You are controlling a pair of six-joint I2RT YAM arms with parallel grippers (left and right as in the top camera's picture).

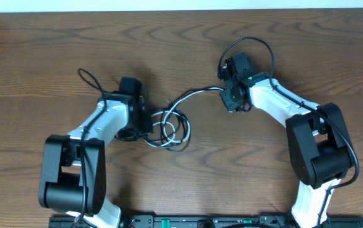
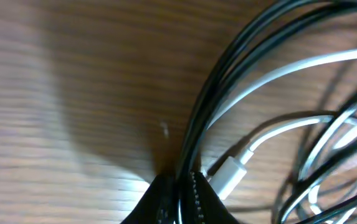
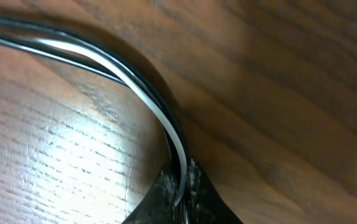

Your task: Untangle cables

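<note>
**Operator:** Left tool (image 2: 179,200) status?
**Technician:** Clamped shut on black strands of the cables (image 1: 170,126), beside a white plug (image 2: 231,174).
**Operator:** Right tool (image 3: 181,193)?
**Technician:** Clamped on white and black strands. The coiled bundle lies on the table (image 1: 42,63) between both tools, one run stretching across to the right tool.

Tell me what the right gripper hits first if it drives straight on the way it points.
Probably the bare wooden table just beyond its fingers. The right gripper is shut on the cables, which curve away to one side; depth is hard to judge.
</note>
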